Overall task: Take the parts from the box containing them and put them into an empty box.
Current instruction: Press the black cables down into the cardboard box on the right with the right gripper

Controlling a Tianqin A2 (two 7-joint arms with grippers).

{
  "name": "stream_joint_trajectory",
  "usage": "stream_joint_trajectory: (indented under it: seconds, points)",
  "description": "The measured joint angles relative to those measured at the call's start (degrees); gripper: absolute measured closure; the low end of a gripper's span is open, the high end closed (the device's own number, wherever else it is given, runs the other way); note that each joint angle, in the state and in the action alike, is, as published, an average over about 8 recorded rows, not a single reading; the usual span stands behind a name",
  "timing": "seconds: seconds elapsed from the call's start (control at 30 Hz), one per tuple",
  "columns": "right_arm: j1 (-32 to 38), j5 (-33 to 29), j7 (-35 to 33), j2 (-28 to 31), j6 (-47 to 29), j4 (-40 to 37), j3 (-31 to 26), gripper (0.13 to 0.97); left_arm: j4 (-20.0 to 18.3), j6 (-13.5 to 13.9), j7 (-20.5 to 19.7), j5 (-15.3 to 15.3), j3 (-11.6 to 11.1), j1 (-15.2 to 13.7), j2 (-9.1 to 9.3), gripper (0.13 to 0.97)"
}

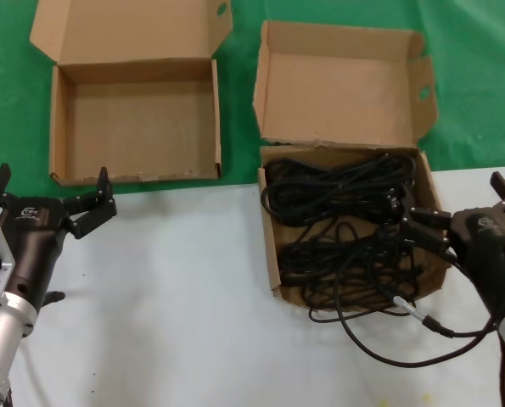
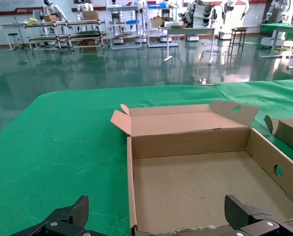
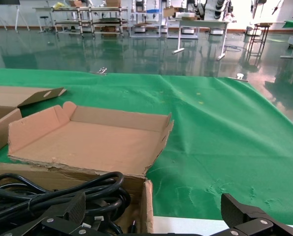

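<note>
The head view looks steeply down on both boxes, while each wrist view looks low and level across one: the left close over the empty box (image 2: 195,187), the right over the cable box (image 3: 87,142), probably sharing the hall behind.

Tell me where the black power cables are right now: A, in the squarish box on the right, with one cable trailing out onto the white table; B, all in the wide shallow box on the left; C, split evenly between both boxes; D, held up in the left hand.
A: the power cables fill the squarish box, one trailing onto the white table; the wide box holds none.
</note>
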Motion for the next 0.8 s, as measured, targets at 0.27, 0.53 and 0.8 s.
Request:
stream_joint_trajectory:
  seconds: [0.27,0.53,0.8]
  points:
    - [0.0,0.0,0.0,0.0,0.0,0.0,0.0,0.129,0.0,0.0,0.0,0.0,0.0,0.0,0.0,0.132]
    - [-0.17,-0.16,-0.14,0.29,-0.2,0.3,-0.06,0.129,0.0,0.0,0.0,0.0,0.0,0.0,0.0,0.14]
    - [-1.07,-0.33,-0.06,7.11,-3.07,4.48,-2.2,0.129,0.0,0.0,0.0,0.0,0.0,0.0,0.0,0.184]
